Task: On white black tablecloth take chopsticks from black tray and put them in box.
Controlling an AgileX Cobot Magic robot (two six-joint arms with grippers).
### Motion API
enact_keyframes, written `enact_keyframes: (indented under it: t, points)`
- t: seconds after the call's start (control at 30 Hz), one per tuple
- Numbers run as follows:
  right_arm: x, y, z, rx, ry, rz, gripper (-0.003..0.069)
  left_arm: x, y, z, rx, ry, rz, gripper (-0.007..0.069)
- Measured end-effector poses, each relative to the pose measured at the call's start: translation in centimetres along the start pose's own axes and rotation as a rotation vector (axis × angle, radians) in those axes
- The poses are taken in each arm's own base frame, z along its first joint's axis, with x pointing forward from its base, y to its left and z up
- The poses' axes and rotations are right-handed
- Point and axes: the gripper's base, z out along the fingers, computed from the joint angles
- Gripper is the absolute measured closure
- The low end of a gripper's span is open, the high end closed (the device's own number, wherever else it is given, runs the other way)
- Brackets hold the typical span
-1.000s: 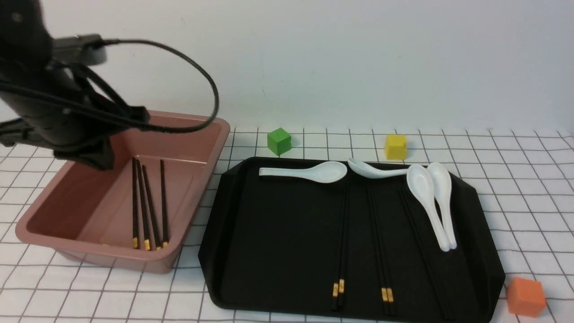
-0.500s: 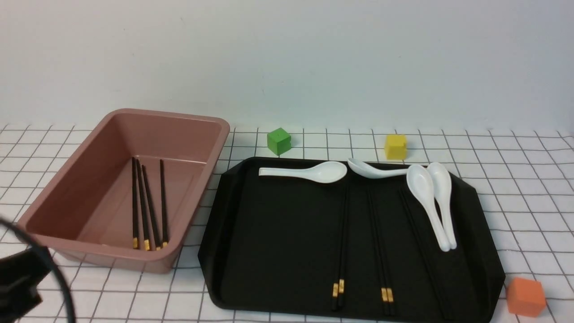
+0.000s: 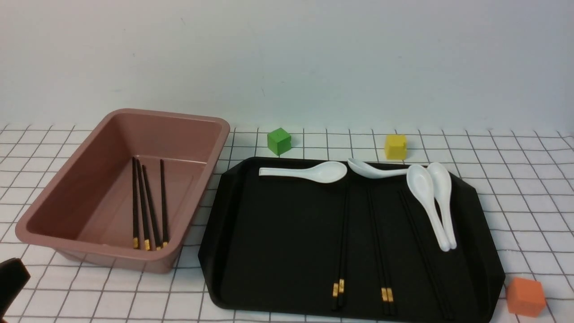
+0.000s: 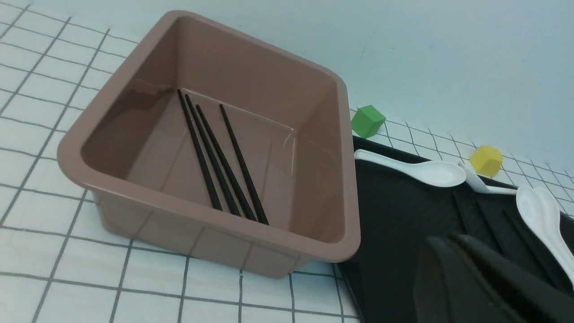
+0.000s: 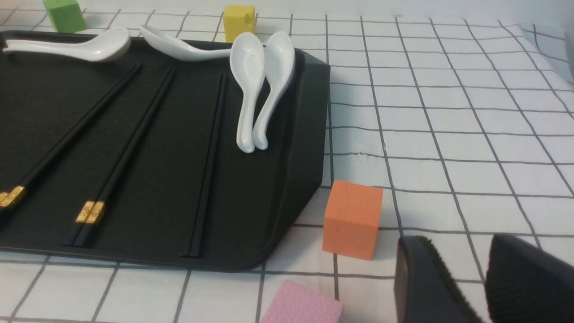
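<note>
My left pincer (image 4: 475, 278) is raised beside the box (image 3: 197, 121), fingers apparently pressed together with nothing between them. My right pincer (image 5: 475, 278) hovers over the tablecloth (image 3: 515, 179) off the black tray (image 3: 269, 242), near the orange cube (image 3: 525, 296), slightly spread and empty.

Four chopsticks (image 3: 148, 206) already lie in the box. Three pairs (image 3: 381, 242) rest lengthwise on the tray, running back toward the white spoons (image 3: 430, 206).

The next pick is probably the pair nearest the box. I should come down astride both sticks partway along, well short of the spoon at their far tips, close squarely so neither rolls out, lift level, and lower them lengthwise into the box.

No brand, label or writing is readable; the gold bands look patterned only.
</note>
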Motion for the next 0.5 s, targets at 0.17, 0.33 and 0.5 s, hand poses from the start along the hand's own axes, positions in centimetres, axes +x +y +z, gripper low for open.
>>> enact_keyframes:
  t: [0.17,0.33,0.5]
  points:
    - [0.0,0.0,0.0,0.000,0.000,0.000,0.0419,0.0,0.0,0.0,-0.001,0.000,0.002,0.0637]
    - [0.0,0.0,0.0,0.000,0.000,0.000,0.0419,0.0,0.0,-0.1,0.001,-0.005,0.002,0.0637]
    - [0.0,0.0,0.0,0.000,0.000,0.000,0.0419,1.2,0.6,-1.3,0.024,-0.075,0.024,0.0637]
